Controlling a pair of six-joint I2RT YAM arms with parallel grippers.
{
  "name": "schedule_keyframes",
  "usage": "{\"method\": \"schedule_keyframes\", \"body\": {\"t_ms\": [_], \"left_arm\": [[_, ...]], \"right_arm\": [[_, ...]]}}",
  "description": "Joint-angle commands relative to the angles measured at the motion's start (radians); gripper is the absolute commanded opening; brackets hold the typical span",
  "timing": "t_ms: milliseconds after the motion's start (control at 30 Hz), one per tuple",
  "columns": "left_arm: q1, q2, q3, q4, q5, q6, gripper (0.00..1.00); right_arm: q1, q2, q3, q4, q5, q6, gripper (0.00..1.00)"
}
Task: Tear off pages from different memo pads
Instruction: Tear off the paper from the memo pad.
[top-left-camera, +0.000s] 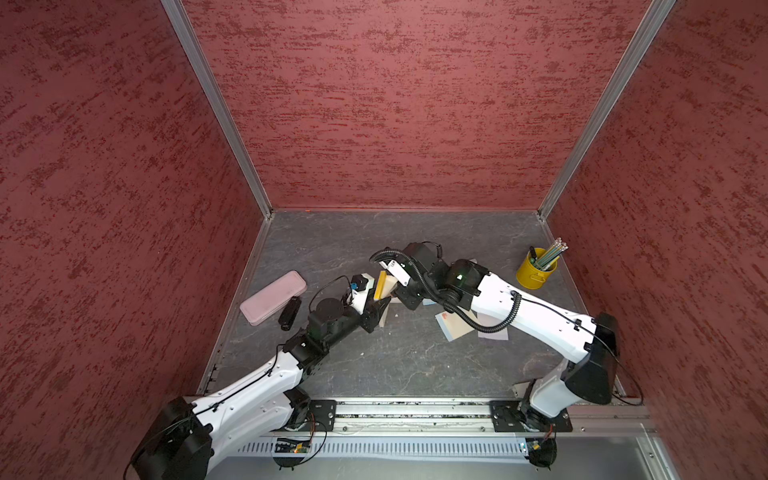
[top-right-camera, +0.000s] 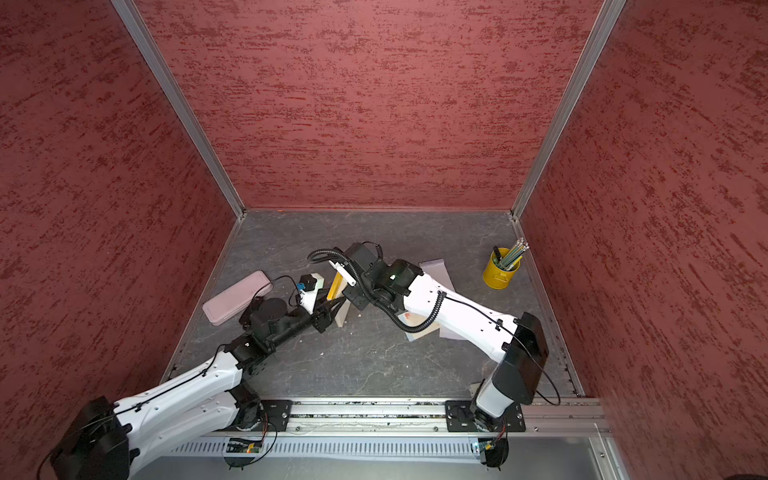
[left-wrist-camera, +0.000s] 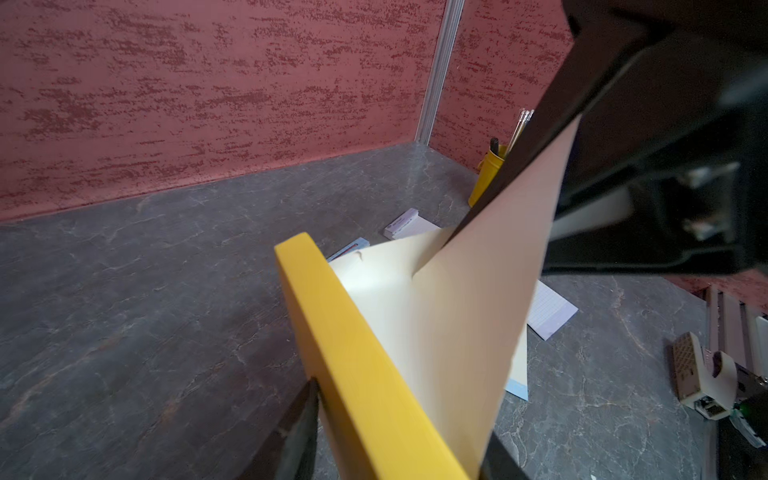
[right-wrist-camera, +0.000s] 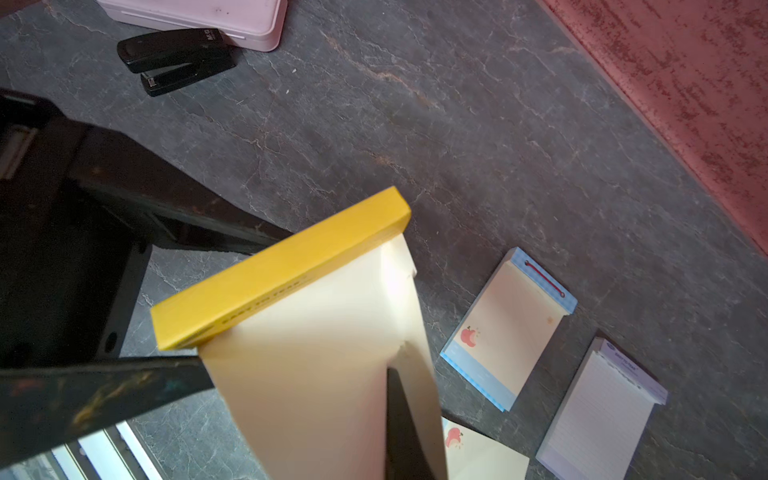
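Right wrist view showed the yellow-banded memo pad (right-wrist-camera: 282, 270) tilted up above the table (right-wrist-camera: 457, 124), with the right tool (right-wrist-camera: 395, 382) clamped on its limp, creased top page (right-wrist-camera: 316, 374). The left tool (right-wrist-camera: 249, 307) bracketed the pad's stiff bound end, the sound place to hold, though whether it pinched yet was unclear. Such thin paper would likely rip unevenly if pulled askew.

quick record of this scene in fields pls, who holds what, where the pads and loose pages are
left gripper: part open around yellow pad, a finger on each side
right gripper: shut on top page
top page state: creased, bent off the pad, not yet torn free
yellow pad pose: up on edge between the arms
pads lying flat: apple pad, lavender pad, side by side on table
loose pages: apple page, lavender page, flat on table
other: stapler beside pink case; pencil cup near right wall
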Motion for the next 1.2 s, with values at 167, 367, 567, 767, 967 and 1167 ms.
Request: {"method": "schedule_keyframes", "body": {"t_ms": [167, 367, 567, 767, 967, 1167], "left_arm": [[0.004, -0.050, 0.002, -0.081, 0.080, 0.003, 0.67], [0.006, -0.054, -0.010, -0.076, 0.086, -0.005, 0.50], [0.023, -0.058, -0.022, -0.058, 0.098, -0.009, 0.32], [0.035, -0.052, -0.031, -0.065, 0.113, -0.025, 0.27], [0.047, 0.013, -0.011, -0.080, 0.142, -0.055, 0.20], [0.075, 0.042, 0.017, -0.059, 0.176, -0.102, 0.00]], "right_arm": [[-0.005, 0.006, 0.071, -0.006, -0.022, 0.012, 0.00], [-0.010, 0.018, 0.088, -0.007, -0.031, 0.014, 0.00], [-0.019, 0.021, 0.080, 0.002, -0.044, 0.016, 0.00], [-0.055, -0.001, 0.037, 0.053, -0.049, 0.049, 0.00], [-0.074, 0.000, 0.037, 0.079, -0.067, 0.063, 0.00], [-0.105, -0.016, -0.028, 0.130, -0.064, 0.094, 0.00]]}}
